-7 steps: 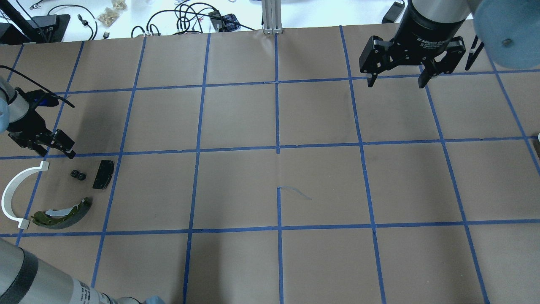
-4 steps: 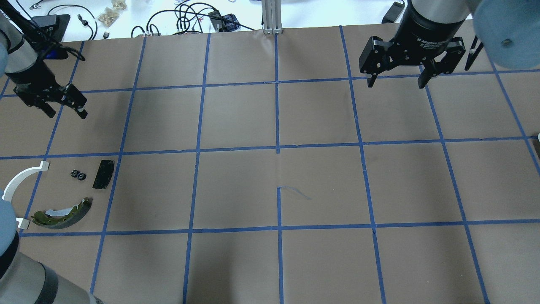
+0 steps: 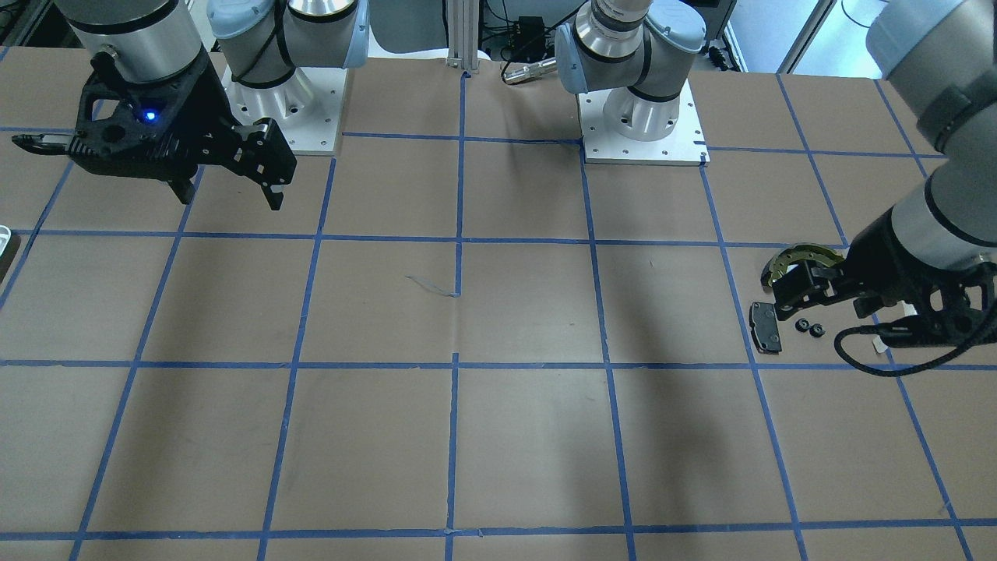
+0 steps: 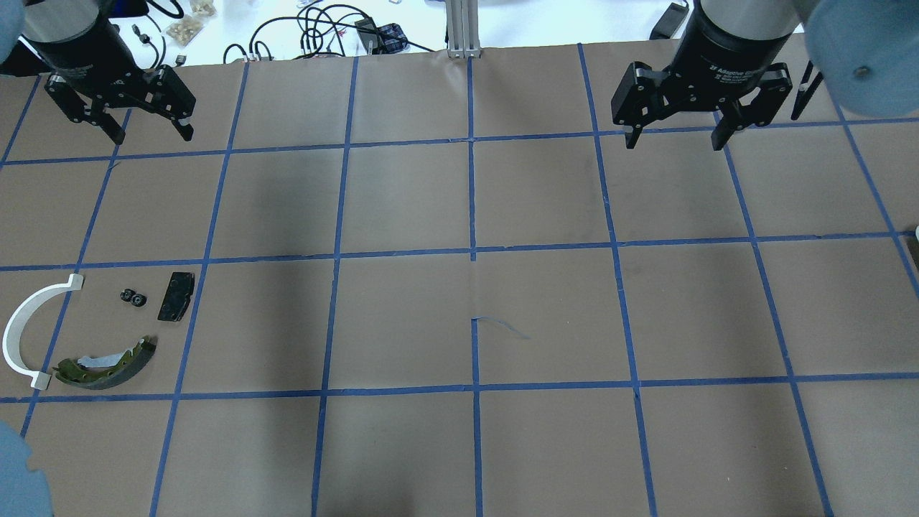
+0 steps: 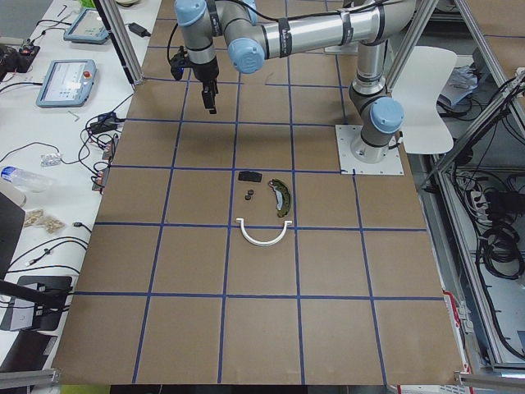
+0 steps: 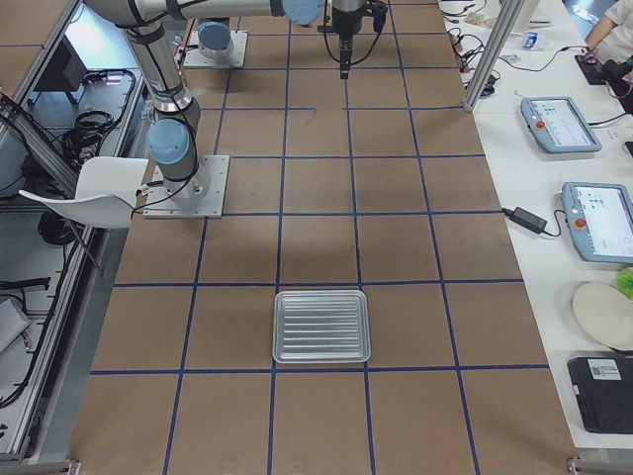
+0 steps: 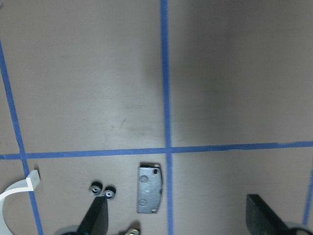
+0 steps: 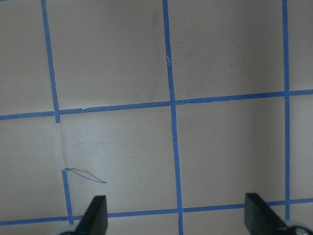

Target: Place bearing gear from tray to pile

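The left tool (image 4: 151,131) hangs released and empty at the upper left of the overhead view, probably because its load is already set down. The right tool (image 4: 675,138), likewise spread and empty, idles at upper right. The bearing gears (image 4: 133,296) lie on the counter (image 4: 546,323) at lower left, well apart from the left tool. They sit within the pile, between the white arc (image 4: 10,336) and the dark pad (image 4: 176,296).

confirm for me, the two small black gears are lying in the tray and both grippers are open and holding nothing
Not in the tray. The overhead exterior view shows the two small black gears lying on the table, between the white arc and the dark grey pad. The left gripper and right gripper are open and holding nothing.
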### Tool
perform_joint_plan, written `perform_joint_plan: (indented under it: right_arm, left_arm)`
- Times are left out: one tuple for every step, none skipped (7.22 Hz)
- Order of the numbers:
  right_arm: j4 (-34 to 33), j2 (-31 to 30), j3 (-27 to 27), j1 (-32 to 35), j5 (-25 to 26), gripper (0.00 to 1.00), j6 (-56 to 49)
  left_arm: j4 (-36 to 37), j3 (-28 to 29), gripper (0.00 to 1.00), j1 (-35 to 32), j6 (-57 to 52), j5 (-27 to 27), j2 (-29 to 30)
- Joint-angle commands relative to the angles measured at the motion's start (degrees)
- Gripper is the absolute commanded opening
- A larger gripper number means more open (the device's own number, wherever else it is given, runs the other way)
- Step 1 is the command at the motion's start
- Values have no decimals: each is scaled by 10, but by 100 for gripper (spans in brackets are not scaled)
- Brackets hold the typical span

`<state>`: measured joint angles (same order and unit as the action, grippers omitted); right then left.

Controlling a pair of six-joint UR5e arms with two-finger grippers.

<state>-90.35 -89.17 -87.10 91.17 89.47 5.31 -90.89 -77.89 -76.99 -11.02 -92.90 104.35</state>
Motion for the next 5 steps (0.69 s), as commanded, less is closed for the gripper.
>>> perform_joint_plan:
  right_arm:
    - [0,0,0,0,0,100,0]
    - [0,0,0,0,1,100,0]
    - [-1,0,0,0,1,100,0]
    - [-1,0,0,0,1,100,1]
    - [-1,0,0,0,0,100,1]
  left_arm:
    - [-11,-6,100,-63,65,-2,-34]
    - [-12,-16,100,-83,75,-2,-35]
    - [-5,-27,100,-97,79,6,-45]
    - [-9,-38,100,-119,78,5,-60]
    - [-10,-55,100,-133,78,10,-76]
